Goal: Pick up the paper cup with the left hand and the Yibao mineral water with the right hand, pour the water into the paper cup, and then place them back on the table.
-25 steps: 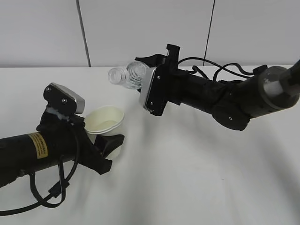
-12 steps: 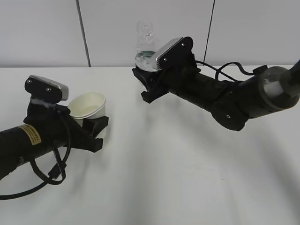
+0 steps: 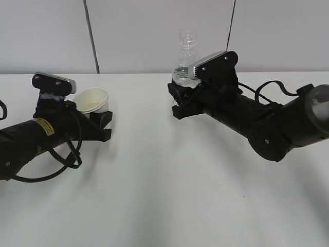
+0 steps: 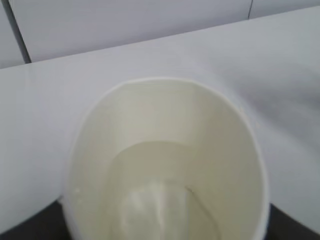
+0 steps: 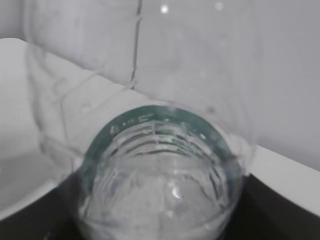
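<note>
The white paper cup (image 3: 93, 100) stands upright in my left gripper (image 3: 99, 121), low over the white table (image 3: 164, 195) at the left. The left wrist view looks down into the cup (image 4: 165, 165), where clear water (image 4: 160, 200) lies at the bottom. The left gripper is shut on the cup. My right gripper (image 3: 181, 98) is shut on the Yibao mineral water bottle (image 3: 186, 56), which stands upright with its open neck up, right of centre. In the right wrist view the bottle (image 5: 160, 165) fills the frame, its green label band (image 5: 150, 120) showing.
A grey panelled wall (image 3: 154, 31) runs behind the table's far edge. Black cables trail from both arms, one looping on the table by the left arm (image 3: 49, 167). Bare white tabletop lies between the two grippers and toward the front.
The right gripper has turned the bottle from tilted to upright and moved right and down. The left gripper has carried the cup left and back, keeping it at about the same height.
</note>
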{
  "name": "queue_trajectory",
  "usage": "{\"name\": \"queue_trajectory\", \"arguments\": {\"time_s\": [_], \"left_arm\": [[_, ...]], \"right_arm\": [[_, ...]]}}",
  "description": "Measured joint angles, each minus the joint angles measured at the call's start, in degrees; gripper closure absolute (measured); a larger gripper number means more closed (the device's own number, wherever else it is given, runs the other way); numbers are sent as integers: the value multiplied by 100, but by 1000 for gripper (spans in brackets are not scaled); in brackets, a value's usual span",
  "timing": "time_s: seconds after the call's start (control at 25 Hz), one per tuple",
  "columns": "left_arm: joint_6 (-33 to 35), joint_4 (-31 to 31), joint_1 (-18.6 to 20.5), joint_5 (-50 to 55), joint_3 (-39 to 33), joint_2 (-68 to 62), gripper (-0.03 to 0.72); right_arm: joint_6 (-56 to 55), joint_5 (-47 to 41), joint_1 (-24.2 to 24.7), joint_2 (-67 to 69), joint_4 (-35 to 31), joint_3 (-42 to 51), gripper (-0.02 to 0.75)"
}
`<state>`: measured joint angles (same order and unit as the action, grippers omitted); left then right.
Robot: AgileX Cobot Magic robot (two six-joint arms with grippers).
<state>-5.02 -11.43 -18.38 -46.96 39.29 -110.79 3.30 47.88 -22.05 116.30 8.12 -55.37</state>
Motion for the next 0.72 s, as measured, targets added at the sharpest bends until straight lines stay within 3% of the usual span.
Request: {"name": "queue_trajectory", "arguments": {"time_s": [0.2,0.56,0.72], "left_arm": [[3,-6,55,144,437,-446,279],[3,-17,55,64,753,-917,270],[7,23,55,120,753,-917,148]], "right_arm": [[0,0,86,-148,-529,326,288],[-9,11,142,-240,-898,523,288],[-9,11,142,-240,-921,523,288]]}}
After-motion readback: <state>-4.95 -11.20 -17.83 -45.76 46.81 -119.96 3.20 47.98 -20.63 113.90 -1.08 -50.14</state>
